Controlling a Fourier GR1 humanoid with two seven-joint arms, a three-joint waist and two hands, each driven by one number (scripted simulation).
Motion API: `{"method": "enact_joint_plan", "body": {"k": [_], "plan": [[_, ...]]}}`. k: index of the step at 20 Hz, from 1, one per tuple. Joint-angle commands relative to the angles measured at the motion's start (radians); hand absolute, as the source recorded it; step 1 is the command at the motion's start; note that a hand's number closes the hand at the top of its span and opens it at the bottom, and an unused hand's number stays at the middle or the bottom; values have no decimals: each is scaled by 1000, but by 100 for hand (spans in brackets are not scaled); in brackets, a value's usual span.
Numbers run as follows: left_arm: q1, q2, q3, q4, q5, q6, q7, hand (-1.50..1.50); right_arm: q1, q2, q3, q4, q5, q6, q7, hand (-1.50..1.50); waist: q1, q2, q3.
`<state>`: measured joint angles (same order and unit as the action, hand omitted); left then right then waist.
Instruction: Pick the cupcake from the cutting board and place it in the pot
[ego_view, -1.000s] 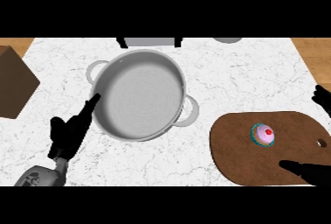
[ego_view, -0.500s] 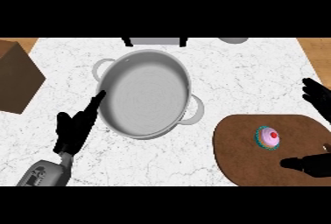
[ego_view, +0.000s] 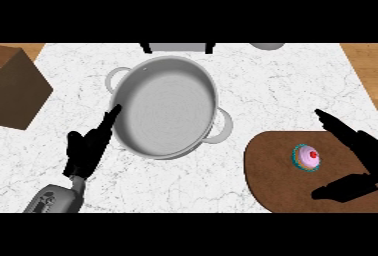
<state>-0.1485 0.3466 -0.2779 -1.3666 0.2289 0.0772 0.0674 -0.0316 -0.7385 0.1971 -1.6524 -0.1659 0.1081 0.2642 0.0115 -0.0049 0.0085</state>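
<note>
Cupcake (ego_view: 308, 157) sits on the cutting board (ego_view: 277, 172), well right of the pot (ego_view: 166, 112); right hand (ego_view: 353, 150) flanks it, fingers and thumb apart, holding nothing; left hand (ego_view: 88, 145) rests open beside the pot; likely light, soft-frosted; grasp the wrapper sides.

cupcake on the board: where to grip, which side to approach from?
Probably grip the cupcake by its teal base, fingers and thumb on opposite sides, below the pink frosting. Come from the right: it stands upright on the cutting board, and the open right hand already brackets it, fingers beyond and thumb nearer. The pot sits to the left.
</note>
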Motion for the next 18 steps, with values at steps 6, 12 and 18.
{"method": "enact_joint_plan", "body": {"k": [6,12,18], "plan": [[-13,-45,6,98,-24,-62,7,0,-24,46,-88,224,74,54,-212,-150,-14,7,-8],[71,-42,12,-53,-18,-50,64,0,17,104,-126,289,5,143,-348,-150,-9,4,-8],[44,-95,-3,-3,-60,-33,60,0,-56,150,-173,460,-57,256,-461,-150,-5,8,-7]]}}
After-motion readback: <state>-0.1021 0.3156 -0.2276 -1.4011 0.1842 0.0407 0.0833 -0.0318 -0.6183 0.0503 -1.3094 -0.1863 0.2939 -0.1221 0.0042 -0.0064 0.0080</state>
